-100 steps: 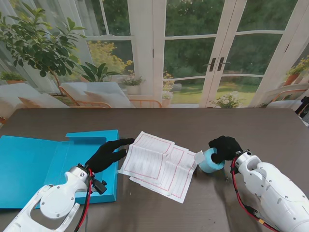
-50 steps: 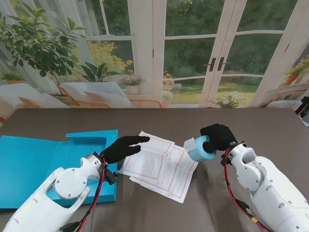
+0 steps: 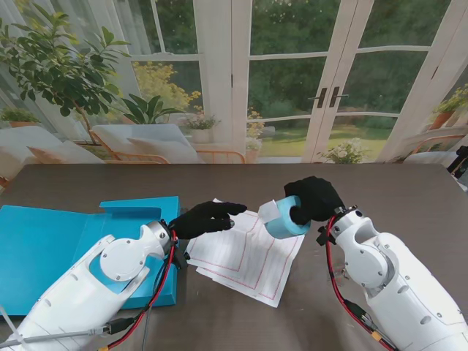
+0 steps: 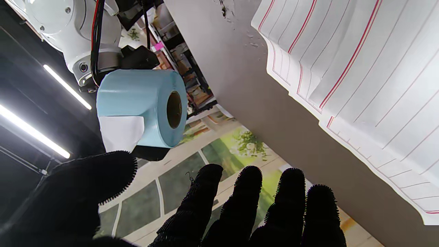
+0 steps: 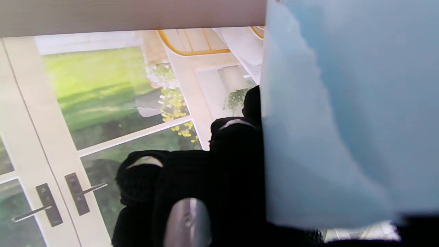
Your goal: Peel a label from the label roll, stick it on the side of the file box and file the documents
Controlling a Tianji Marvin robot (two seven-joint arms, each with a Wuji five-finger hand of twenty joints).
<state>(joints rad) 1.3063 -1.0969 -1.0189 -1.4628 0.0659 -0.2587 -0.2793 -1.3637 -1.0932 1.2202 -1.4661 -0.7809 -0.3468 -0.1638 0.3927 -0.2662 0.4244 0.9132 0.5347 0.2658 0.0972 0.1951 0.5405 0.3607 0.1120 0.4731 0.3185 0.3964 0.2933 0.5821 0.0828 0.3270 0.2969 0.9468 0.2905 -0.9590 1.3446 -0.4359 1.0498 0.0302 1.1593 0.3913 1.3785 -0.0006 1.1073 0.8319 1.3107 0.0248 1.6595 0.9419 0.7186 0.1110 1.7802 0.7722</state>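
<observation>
My right hand is shut on the light-blue label roll and holds it in the air above the papers. A white label tab sticks out from the roll toward my left hand. The left wrist view shows the roll with its white label just beyond my thumb. My left hand is open, fingers stretched toward the roll, a short gap away. The roll fills the right half of the right wrist view. White lined documents lie fanned on the table. The open blue file box lies flat at the left.
The dark brown table runs back to glass doors. My left forearm lies over the file box's right edge. My right forearm covers the near right part of the table.
My right hand lifted the label roll off the table and carried it left over the papers. My left hand moved from the box edge and reached right toward the roll.
</observation>
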